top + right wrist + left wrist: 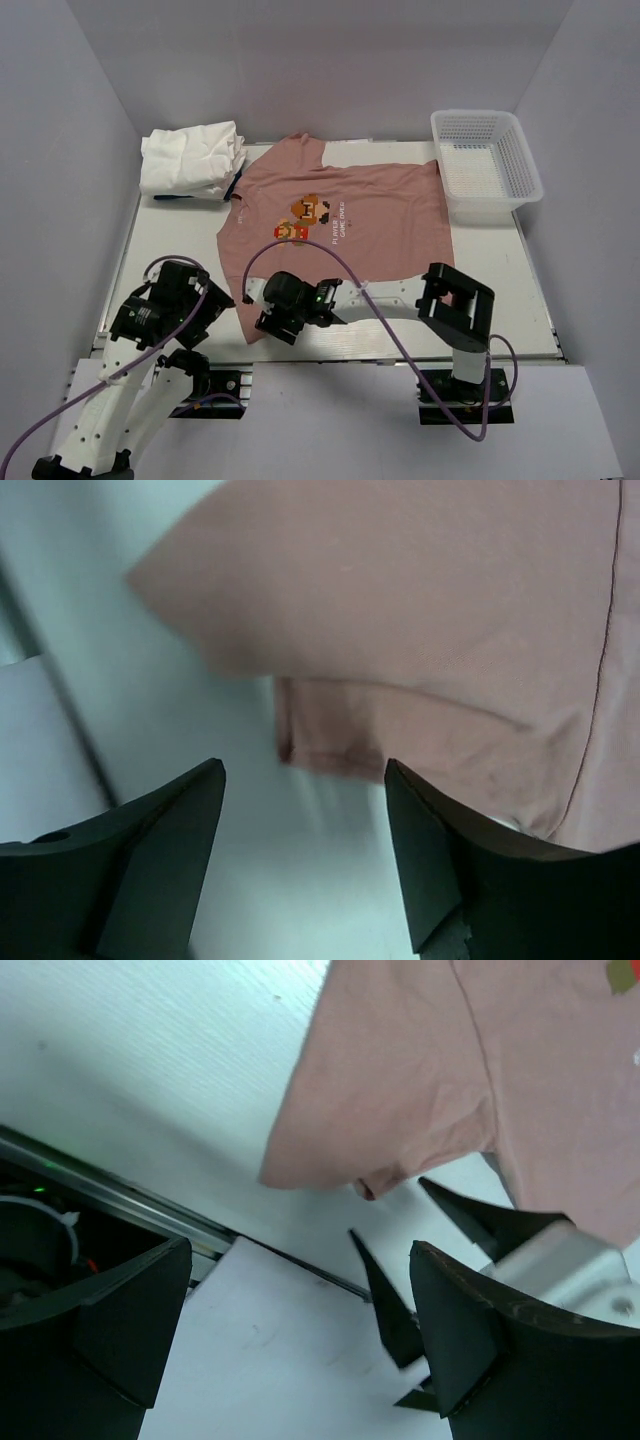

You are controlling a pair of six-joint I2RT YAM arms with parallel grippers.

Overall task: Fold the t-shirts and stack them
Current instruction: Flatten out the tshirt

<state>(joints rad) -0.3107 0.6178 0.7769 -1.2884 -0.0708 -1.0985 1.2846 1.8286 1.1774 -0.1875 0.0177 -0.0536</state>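
Note:
The dusty pink t-shirt (340,215) lies spread flat on the white table, print side up. Plain white t-shirts (190,160) sit in a folded pile at the back left. My right gripper (264,322) is open just off the pink shirt's near-left corner. In the right wrist view it (305,780) hovers over the table with the folded-under hem (340,745) between its tips, holding nothing. My left gripper (215,300) is open and empty at the table's near-left edge. In its wrist view (300,1280) the shirt's corner (400,1090) and the right gripper's fingers (385,1295) show ahead.
A white plastic mesh basket (478,119) stands at the back right. Bare table (500,290) shows to the right of the shirt. Grey walls enclose the table on three sides. A metal rail (120,1200) runs along the near edge.

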